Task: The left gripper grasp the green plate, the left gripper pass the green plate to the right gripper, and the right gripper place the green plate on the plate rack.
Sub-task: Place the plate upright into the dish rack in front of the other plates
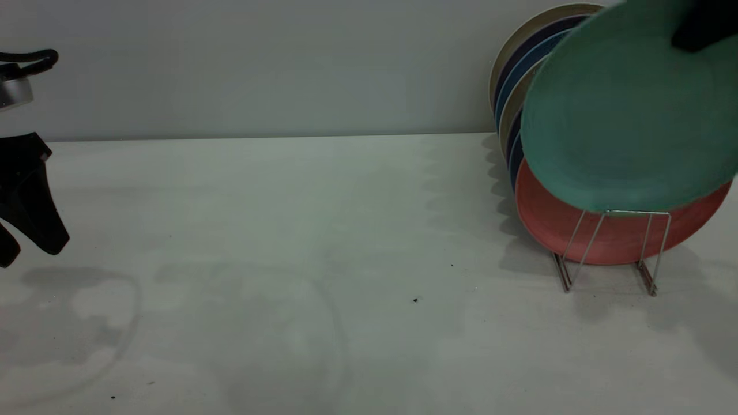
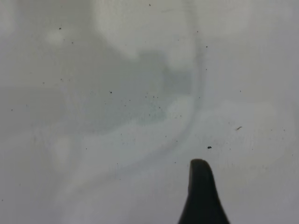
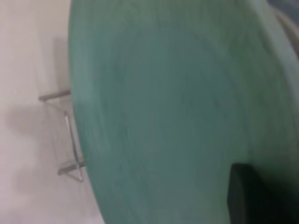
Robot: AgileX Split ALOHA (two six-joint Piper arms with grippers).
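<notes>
Exterior view, upper right of frame: green plate (image 1: 625,109) held tilted above plate rack (image 1: 611,248), just in front of pink plate (image 1: 605,230) and other plates (image 1: 522,69) stacked behind. Right gripper (image 1: 700,26) clamped on plate's upper rim, mostly cut off by frame edge. Left gripper (image 1: 26,202) parked at far left edge, apart from plate, holding nothing; jaws spread wide. Plate judged rigid, light, smooth-rimmed, liable to pivot in a rim pinch. Best gripped at rim, lowered edge-first into wire slot.
</notes>
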